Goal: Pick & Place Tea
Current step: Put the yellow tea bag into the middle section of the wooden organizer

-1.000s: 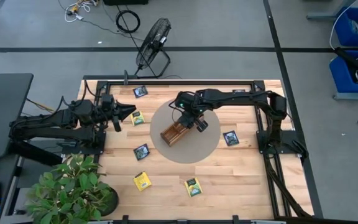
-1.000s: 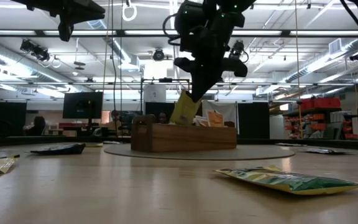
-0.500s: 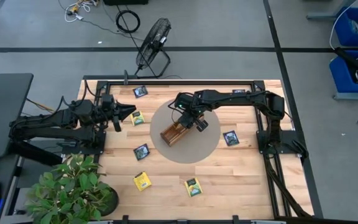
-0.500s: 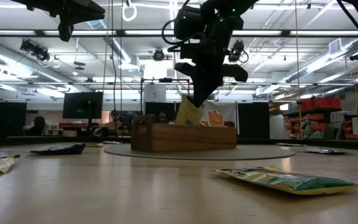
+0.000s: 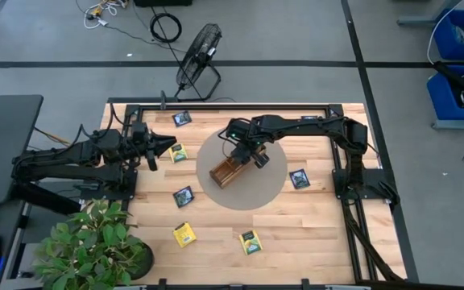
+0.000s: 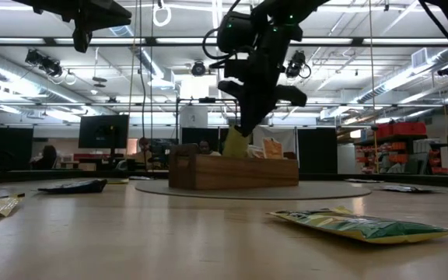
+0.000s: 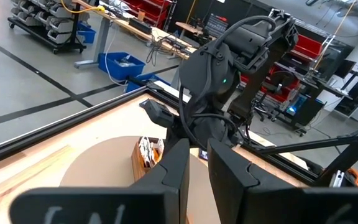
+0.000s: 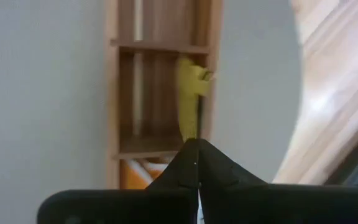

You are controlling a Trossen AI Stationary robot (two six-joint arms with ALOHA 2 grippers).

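Right claw (image 8: 197,146) is pinched tight on a yellow tea packet (image 8: 190,102), holding it edge-down over the middle slot of the wooden tray (image 8: 112,106). Looks like the drop-in step, and I'd say it's nearly there. To do it clean: keep the packet upright, keep it parallel to the tray's long sides, lower it until most of it sits below the rim, and only then let go. Let go too high and a flat packet like that could tip over the wall onto the round mat (image 5: 266,192).

From table height the packet (image 6: 235,143) pokes up above the tray (image 6: 232,171) right under the claw (image 6: 245,128), and a couple of orange-and-white packets (image 6: 271,148) are already standing in the next slot.

Left claw (image 5: 171,143) is parked near the left edge of the bench (image 5: 312,234), fingers slightly apart as far as its own camera shows, holding nothing.

Loose tea is scattered flat all over the bench: a yellow one (image 5: 178,152) right by the left claw, dark ones mid-bench (image 5: 184,196), at the far edge (image 5: 182,118) and toward the right side (image 5: 299,178), plus a yellow (image 5: 184,234) and a green (image 5: 249,242) near the front edge. Small, thin, square, kinda shiny wrappers.
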